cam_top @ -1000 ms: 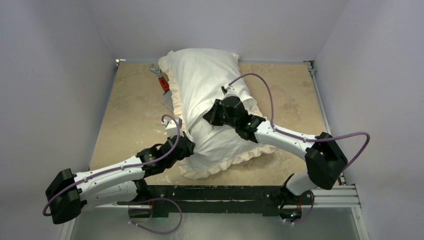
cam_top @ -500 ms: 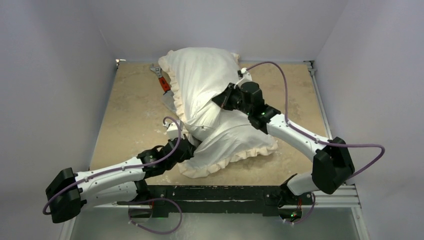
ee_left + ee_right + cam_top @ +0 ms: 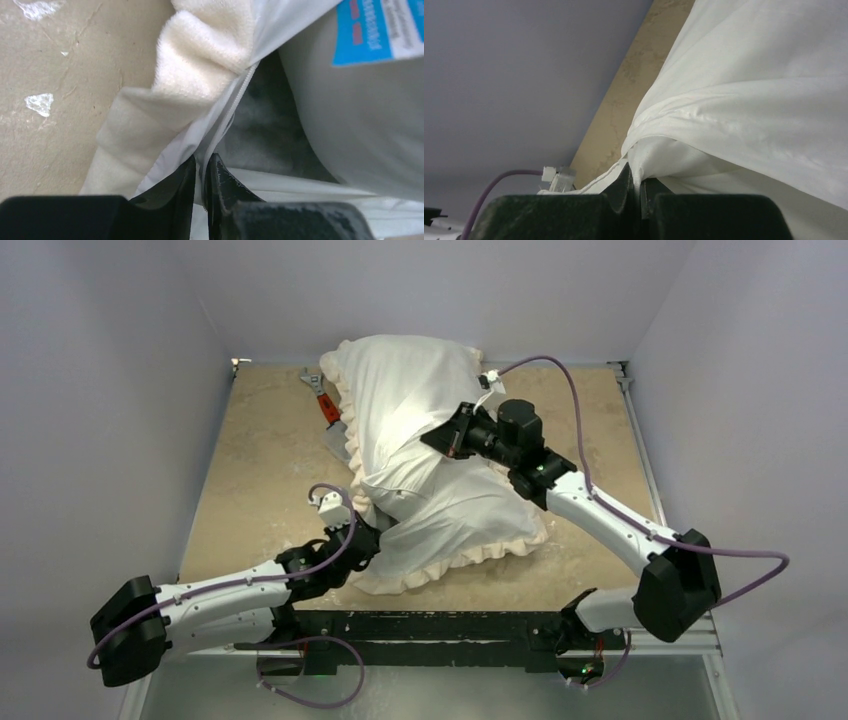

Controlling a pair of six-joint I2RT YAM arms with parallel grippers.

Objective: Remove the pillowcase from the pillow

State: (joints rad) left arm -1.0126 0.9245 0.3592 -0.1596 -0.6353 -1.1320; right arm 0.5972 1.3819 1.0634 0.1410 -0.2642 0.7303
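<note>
The pillowcase [image 3: 460, 525], white with a cream frill, lies across the table's middle. The plump white pillow [image 3: 400, 380] bulges inside it toward the far wall. My left gripper [image 3: 378, 532] is shut on the pillowcase's zipper edge at its near left. In the left wrist view the gripper [image 3: 202, 170] pinches that white edge, with the cream frill [image 3: 200, 45], grey plush lining [image 3: 260, 130] and the pillow's blue tag [image 3: 375, 27] behind. My right gripper [image 3: 448, 437] is shut on a fold of the pillowcase's fabric and lifts it. In the right wrist view the gripper [image 3: 640, 185] pinches that fold [image 3: 664, 150].
A wrench with an orange handle [image 3: 322, 400] lies on the tan table [image 3: 260, 460] just left of the pillow, partly under the frill. Lilac walls close in on the left, far and right sides. A metal rail [image 3: 640, 635] runs along the near edge.
My right gripper has pulled its fold up and toward the far right. My left gripper has sunk a little at the zipper edge. The pillowcase's near part lies flatter.
</note>
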